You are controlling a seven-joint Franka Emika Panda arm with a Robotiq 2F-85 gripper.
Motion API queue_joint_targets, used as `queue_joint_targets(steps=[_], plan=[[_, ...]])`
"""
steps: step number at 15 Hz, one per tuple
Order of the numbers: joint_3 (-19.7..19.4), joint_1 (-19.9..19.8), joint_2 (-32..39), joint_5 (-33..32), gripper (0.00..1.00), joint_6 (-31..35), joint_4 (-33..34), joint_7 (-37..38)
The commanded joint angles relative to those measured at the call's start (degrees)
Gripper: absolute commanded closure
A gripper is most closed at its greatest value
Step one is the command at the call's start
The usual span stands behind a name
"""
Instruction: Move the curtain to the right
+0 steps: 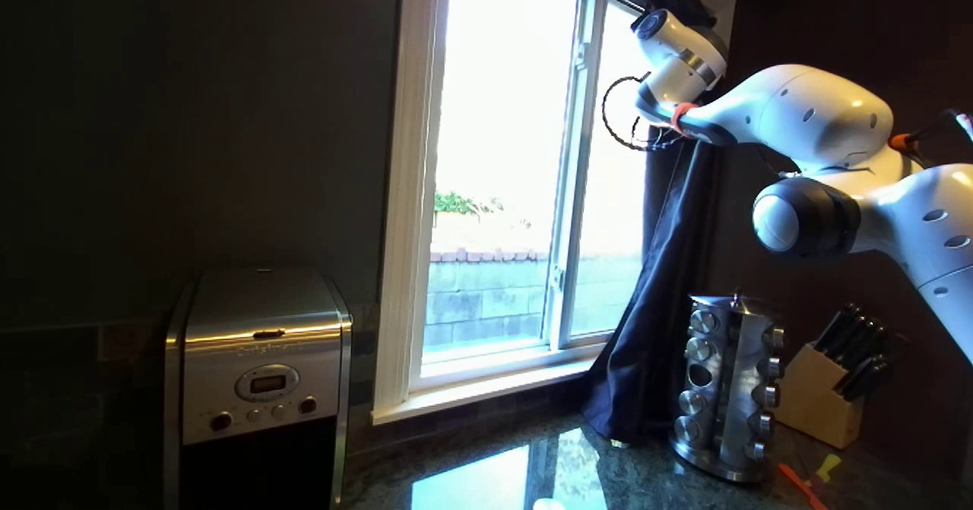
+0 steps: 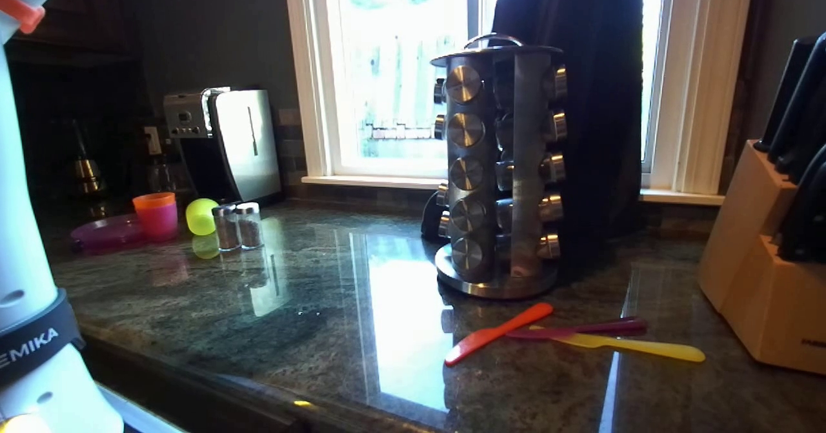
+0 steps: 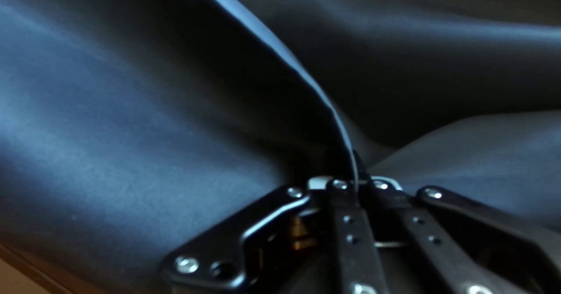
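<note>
Curtain (image 1: pixel 657 305): in an exterior view it is hanging in soft, dark folds at the right part of the window (image 1: pixel 502 130), its lower end slanting to the left and reaching down to the desk (image 1: pixel 646 486).
Jaws: they are standing close together and gripping the curtain, its cloth passing between their tips in the wrist view.
Curtain at the jaws: a pale-lit edge is running from the top of the wrist view down into the narrow gap between the tips; the cloth is spreading out on both sides and filling most of that view.
Arm (image 1: pixel 813 115): it is reaching in from the right, its wrist end sitting high, overlapping the curtain's upper part.
Spice rack (image 2: pixel 532 162): it is standing upright on the desk, partly covering the curtain in an exterior view.
Orange knife (image 2: pixel 497 334): it is lying on the desk near the spice rack, beside a purple knife (image 2: pixel 606 327) and a yellow knife (image 2: pixel 645 348).
</note>
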Motion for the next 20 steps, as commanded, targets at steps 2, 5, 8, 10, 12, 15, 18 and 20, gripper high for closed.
queue_joint_targets(steps=[2,5,8,10,12,15,18,20], plan=[[-0.4,-2.9,1.3,1.4,0.99,-5.4,0.3,3.1],[-0.6,-3.5,1.4,1.4,0.99,-5.6,0.6,3.0],[-0.5,-4.1,1.2,1.6,0.99,-5.7,0.9,2.4],[-0.7,-4.1,1.3,1.4,0.99,-5.7,1.0,2.8],[-1.0,-3.6,1.7,1.0,0.99,-5.9,1.1,3.7],[-1.6,-2.5,2.5,0.1,0.99,-6.2,1.2,5.4],[-1.7,-2.0,3.9,-1.3,0.99,-2.5,1.3,5.1],[-1.0,-2.1,4.8,-1.5,0.99,0.4,1.3,3.1]])
